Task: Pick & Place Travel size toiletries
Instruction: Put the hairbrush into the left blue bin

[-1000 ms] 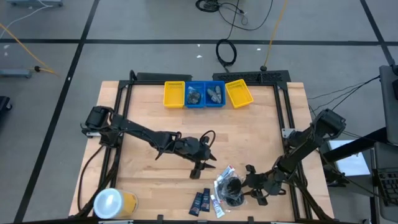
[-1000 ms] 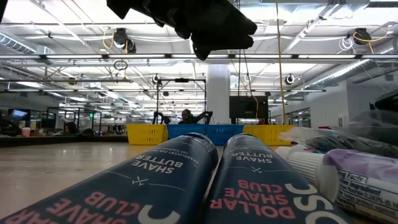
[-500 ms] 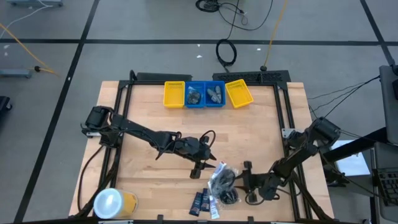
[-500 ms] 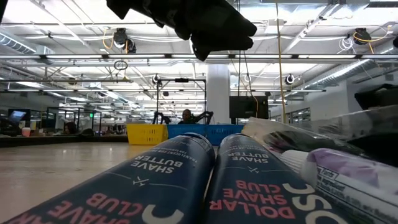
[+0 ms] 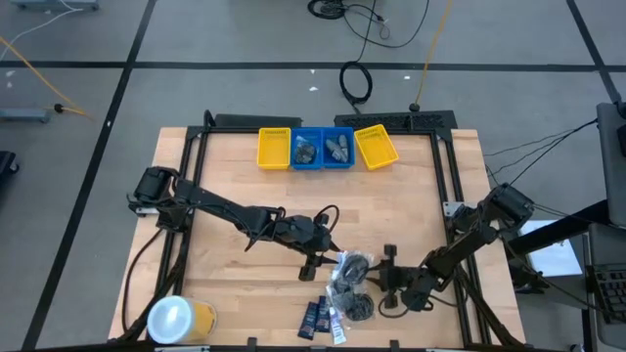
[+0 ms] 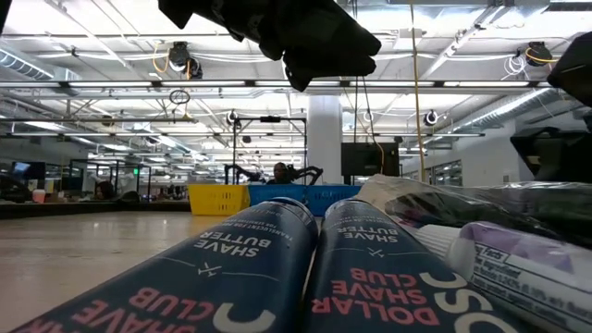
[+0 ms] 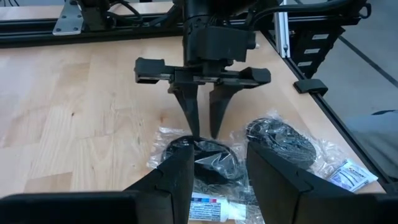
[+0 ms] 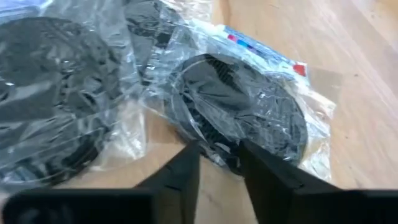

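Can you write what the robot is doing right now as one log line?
left gripper: open, above table beside clear pouch | right gripper: down at clear pouch's edge | clear pouch: lying on table

Clear pouches (image 5: 350,284) of dark round contents, navy packets (image 5: 315,318) and white tube (image 5: 338,326) (clustered, lying flat)

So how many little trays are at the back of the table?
4, in a row at the far edge: yellow tray, blue tray, second blue tray, tilted yellow tray.
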`<state>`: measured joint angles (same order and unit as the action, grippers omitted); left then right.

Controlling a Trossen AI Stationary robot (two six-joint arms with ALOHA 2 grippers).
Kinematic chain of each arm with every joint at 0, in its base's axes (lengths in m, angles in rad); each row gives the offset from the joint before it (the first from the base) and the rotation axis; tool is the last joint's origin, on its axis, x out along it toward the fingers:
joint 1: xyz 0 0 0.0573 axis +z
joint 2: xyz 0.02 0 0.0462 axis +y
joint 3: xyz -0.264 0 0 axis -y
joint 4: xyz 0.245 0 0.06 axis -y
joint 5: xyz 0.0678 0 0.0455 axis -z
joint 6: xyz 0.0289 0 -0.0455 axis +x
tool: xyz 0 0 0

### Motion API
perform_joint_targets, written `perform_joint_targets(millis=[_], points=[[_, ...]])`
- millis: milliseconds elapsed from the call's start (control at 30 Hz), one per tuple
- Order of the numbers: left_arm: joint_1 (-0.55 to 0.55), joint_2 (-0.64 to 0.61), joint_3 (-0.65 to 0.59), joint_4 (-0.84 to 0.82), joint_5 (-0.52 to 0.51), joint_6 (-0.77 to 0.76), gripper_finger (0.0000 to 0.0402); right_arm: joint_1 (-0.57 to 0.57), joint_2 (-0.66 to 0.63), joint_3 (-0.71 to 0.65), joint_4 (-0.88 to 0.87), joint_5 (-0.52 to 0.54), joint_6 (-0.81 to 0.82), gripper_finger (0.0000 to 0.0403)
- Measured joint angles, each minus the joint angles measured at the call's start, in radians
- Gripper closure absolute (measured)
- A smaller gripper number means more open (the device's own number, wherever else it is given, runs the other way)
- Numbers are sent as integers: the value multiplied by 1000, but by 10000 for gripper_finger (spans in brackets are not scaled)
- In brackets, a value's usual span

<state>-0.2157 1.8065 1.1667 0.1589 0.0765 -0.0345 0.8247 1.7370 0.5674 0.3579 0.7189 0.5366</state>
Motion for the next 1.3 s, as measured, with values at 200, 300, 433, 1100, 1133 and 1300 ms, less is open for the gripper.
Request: perform_joint_targets(millis=[200, 300, 433, 1100, 1133, 1300], points=[[0, 0, 0, 0, 0, 0, 252, -22, -1, 1, -36, 3, 40, 395], [0, 0, 0, -1, 0, 7, 252, -27, -2, 2, -52, -1, 76, 401], [0, 0, 0, -2, 0, 6, 252, -26, -21, 0, -33, -12, 45, 402], [0, 0, 0, -7, 0, 5, 252, -18, -285, 10, -38, 120, -228, 403], [0, 0, 0, -7, 0, 5, 252, -18, -292, 10, -38, 123, -239, 403], [0, 0, 0, -6, 0, 5, 252, -17, -329, 10, -37, 141, -287, 403]])
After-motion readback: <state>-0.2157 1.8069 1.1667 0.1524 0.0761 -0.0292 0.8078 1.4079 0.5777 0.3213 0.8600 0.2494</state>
